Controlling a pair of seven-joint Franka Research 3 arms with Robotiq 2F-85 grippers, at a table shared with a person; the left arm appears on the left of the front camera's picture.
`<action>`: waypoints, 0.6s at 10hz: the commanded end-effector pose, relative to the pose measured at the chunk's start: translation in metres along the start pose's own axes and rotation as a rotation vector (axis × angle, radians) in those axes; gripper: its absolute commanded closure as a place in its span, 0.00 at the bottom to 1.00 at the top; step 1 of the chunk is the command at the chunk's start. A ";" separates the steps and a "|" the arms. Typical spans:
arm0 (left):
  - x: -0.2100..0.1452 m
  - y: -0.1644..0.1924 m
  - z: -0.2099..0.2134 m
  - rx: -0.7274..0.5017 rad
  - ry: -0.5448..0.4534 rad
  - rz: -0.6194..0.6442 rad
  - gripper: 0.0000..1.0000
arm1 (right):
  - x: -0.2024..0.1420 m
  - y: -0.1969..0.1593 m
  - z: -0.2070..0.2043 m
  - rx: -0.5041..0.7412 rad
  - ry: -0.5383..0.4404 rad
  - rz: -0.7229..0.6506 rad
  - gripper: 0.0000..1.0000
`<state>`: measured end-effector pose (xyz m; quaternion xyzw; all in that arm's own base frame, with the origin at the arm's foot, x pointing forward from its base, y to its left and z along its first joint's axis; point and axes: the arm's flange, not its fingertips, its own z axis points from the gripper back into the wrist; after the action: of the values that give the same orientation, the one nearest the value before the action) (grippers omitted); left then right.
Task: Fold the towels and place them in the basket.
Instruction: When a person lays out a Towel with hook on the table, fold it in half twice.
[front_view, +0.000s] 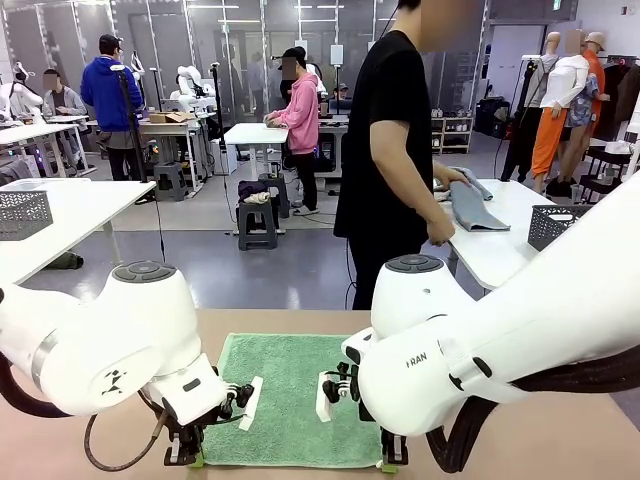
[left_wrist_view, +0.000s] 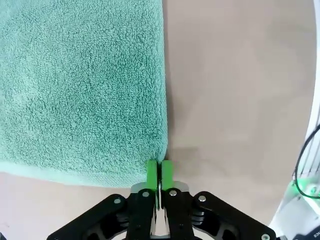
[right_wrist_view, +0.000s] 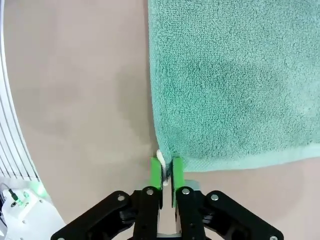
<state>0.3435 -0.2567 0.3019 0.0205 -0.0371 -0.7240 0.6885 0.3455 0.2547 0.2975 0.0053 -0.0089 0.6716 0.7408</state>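
Towel (front_view: 290, 400) lies flat and single-layered on the table (front_view: 570, 440), in the middle of its near half, squared to the table's edges. Its two side edges run straight away toward the table's far side. The front view foreshortens it too much to tell whether that or the crosswise direction is the long axis. Bare tabletop lies open on both sides of it and beyond its far hem, up to the table's far edge. A person (front_view: 390, 150) stands past that edge, turned to another table. The cloth is mint-green looped terry with a flatter woven band along each side edge, smooth and unwrinkled. A small white loop (right_wrist_view: 160, 159) sits at the corner toward the table's right. The left gripper (front_view: 198, 462) is down at the table's near side. Its green pads are pressed together on the near left corner in the left wrist view (left_wrist_view: 160, 162). The right gripper (front_view: 388, 465) pinches the near right corner, with loop and hem caught between its pads (right_wrist_view: 167, 162).
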 end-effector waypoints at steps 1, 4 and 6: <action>-0.004 -0.008 -0.005 0.044 0.020 0.008 1.00 | 0.000 0.004 -0.003 -0.030 0.012 -0.012 1.00; -0.002 -0.007 -0.003 0.050 0.023 0.000 1.00 | 0.002 0.006 -0.002 -0.046 0.028 0.007 1.00; 0.000 0.000 0.000 0.005 0.006 -0.008 1.00 | 0.001 0.001 0.000 -0.008 0.009 0.016 1.00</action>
<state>0.3431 -0.2575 0.3020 0.0246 -0.0369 -0.7270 0.6852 0.3442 0.2567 0.2978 -0.0028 -0.0082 0.6781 0.7349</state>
